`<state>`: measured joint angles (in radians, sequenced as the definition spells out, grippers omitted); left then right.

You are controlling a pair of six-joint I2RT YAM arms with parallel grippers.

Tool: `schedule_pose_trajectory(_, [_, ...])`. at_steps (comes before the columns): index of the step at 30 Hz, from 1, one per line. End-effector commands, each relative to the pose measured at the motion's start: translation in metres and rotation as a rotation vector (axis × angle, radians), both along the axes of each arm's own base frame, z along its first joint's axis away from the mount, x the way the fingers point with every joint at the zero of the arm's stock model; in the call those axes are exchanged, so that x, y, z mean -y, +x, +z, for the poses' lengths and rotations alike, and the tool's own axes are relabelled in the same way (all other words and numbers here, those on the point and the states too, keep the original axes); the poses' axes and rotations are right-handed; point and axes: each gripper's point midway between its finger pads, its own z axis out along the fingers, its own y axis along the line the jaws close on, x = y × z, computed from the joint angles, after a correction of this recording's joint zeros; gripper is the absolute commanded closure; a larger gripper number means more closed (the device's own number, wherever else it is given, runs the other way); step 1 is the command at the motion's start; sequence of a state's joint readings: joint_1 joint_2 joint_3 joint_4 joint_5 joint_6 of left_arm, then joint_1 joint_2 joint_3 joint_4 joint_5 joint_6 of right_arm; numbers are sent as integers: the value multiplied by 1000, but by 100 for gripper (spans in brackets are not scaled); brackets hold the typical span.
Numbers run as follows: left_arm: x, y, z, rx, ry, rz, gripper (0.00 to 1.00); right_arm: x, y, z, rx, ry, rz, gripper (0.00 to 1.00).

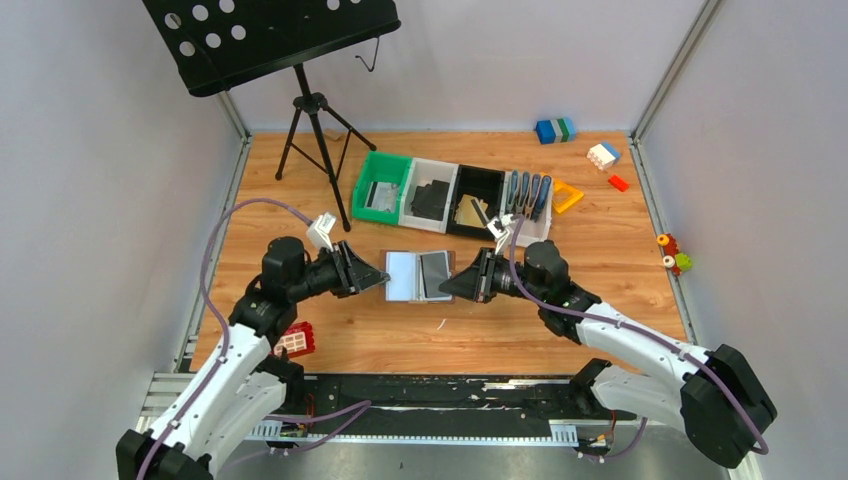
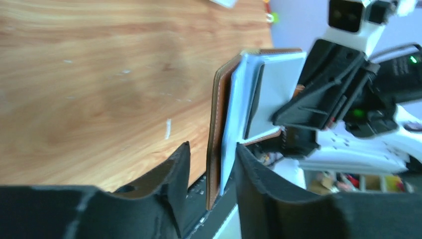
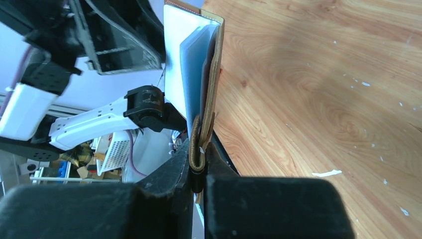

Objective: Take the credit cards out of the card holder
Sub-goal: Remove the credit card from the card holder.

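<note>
The brown leather card holder (image 1: 408, 276) is held open in the air above the middle of the table, with a pale blue left half and a dark grey card (image 1: 436, 275) on its right half. My left gripper (image 1: 384, 278) is at its left edge. In the left wrist view the gripper (image 2: 211, 167) is open with its fingers on either side of the holder's edge (image 2: 217, 134), and the lower finger stands apart from the leather. My right gripper (image 1: 447, 287) is at the holder's right edge. In the right wrist view it (image 3: 199, 162) is shut on the holder's edge and strap (image 3: 197, 144).
Green, white and black bins (image 1: 428, 192) stand behind the holder, with a row of blue-grey handled tools and an orange piece (image 1: 567, 195) beside them. A music stand tripod (image 1: 314, 140) is at the back left. Toy bricks (image 1: 603, 155) lie at the back right. A red brick (image 1: 296, 341) lies by the left arm.
</note>
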<state>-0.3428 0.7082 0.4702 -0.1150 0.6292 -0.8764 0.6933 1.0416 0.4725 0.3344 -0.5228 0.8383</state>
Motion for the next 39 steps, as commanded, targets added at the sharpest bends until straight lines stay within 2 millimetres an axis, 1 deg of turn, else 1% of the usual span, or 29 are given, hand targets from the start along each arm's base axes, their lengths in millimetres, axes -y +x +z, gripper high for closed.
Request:
schedule_pose_trajectory(1, [-50, 8, -26, -2, 356, 164, 51, 3, 6, -1, 5, -12, -45, 100])
schedule_pose_trajectory(3, [-59, 9, -22, 14, 389, 201, 51, 4, 10, -9, -13, -42, -63, 100])
schedule_pose_trajectory(4, [-57, 8, -18, 33, 371, 193, 52, 4, 11, -12, -22, -53, -66, 100])
schedule_pose_trajectory(6, [-44, 3, -6, 77, 293, 141, 55, 3, 12, -17, -34, -64, -66, 100])
schedule_pose_trajectory(8, [-27, -6, 9, 118, 186, 60, 57, 1, 12, -20, -42, -65, -60, 100])
schedule_pose_trajectory(10, [-6, -20, 22, 130, 57, -60, 58, -2, 11, -19, -45, -48, -41, 100])
schedule_pose_trajectory(12, [8, -26, 33, 160, -28, -131, 59, -5, 7, -14, -40, -14, -14, 100])
schedule_pose_trajectory(13, [14, -30, 35, 163, -45, -157, 60, -6, 6, -11, -37, 1, -4, 100])
schedule_pose_trajectory(17, [29, -36, 37, 170, -70, -212, 63, -10, 1, -3, -23, 37, 31, 100])
schedule_pose_trajectory(19, [35, -34, 38, 168, -96, -220, 65, -12, -2, 1, -17, 57, 54, 100])
schedule_pose_trajectory(22, [40, -29, 34, 148, -116, -220, 71, -15, -9, 11, -9, 99, 102, 100])
schedule_pose_trajectory(24, [42, -25, 31, 137, -118, -216, 72, -17, -14, 18, -5, 130, 127, 100])
schedule_pose_trajectory(26, [44, -23, 28, 126, -126, -212, 72, -17, -17, 22, -2, 147, 141, 100])
schedule_pose_trajectory(29, [43, -18, 23, 119, -118, -184, 66, -17, -20, 25, 0, 162, 154, 100])
schedule_pose_trajectory(30, [43, -17, 23, 122, -121, -178, 65, -17, -22, 27, 3, 171, 161, 100])
schedule_pose_trajectory(34, [44, -16, 31, 137, -179, -170, 65, -18, -28, 34, -1, 205, 197, 100])
schedule_pose_trajectory(39, [45, -14, 30, 124, -191, -159, 66, -21, -32, 42, 0, 244, 233, 100])
